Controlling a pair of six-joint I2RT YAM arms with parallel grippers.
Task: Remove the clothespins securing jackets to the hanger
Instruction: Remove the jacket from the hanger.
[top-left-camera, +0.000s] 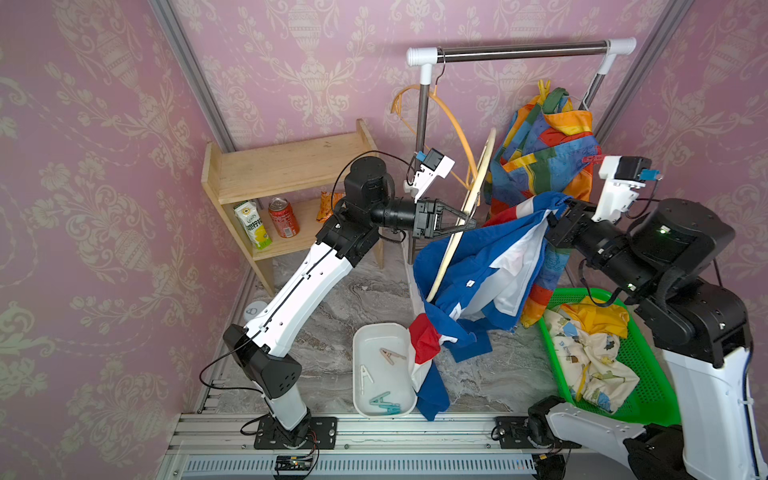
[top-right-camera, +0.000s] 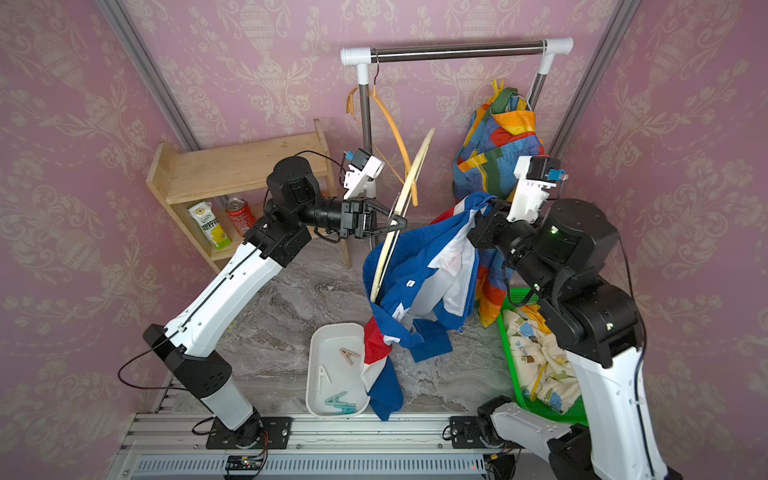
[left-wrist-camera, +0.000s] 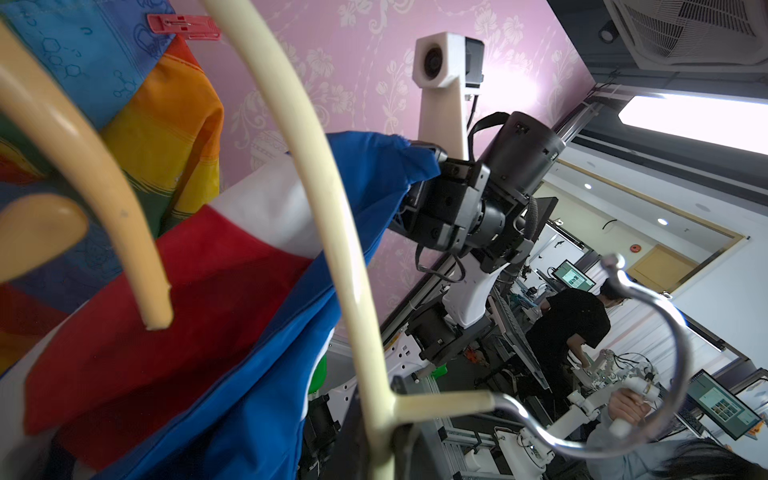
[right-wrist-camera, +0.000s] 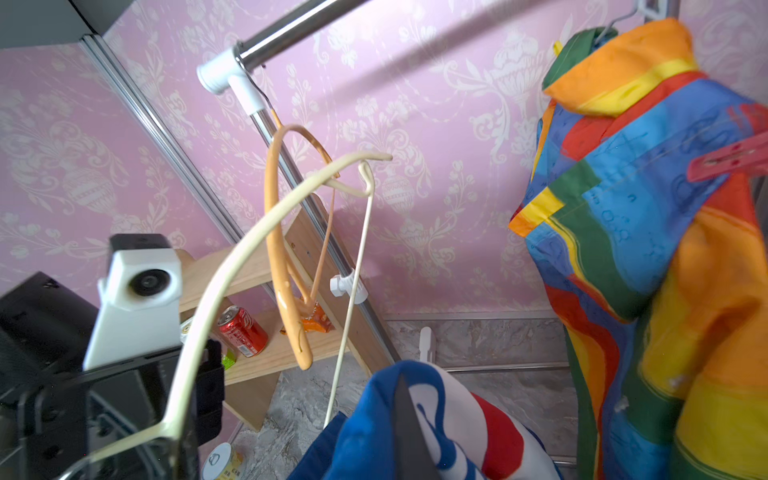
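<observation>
Clothespins (top-left-camera: 390, 356) in white tray (top-left-camera: 359, 399) on marbled floor (top-left-camera: 365, 291), pink-papered walls (top-left-camera: 104, 166); left jaws tight on hanger (left-wrist-camera: 332, 195), right jaws tight on jacket (top-left-camera: 478, 257).

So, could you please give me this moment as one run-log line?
left pincer: shut on cream hanger | right pincer: shut on blue jacket | tray: three clothespins | rainbow jacket: red clothespin on

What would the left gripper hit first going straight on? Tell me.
Shut on the cream hanger, the left gripper points toward the blue, red and white jacket; that fabric probably comes first, though depth is unclear.
</observation>
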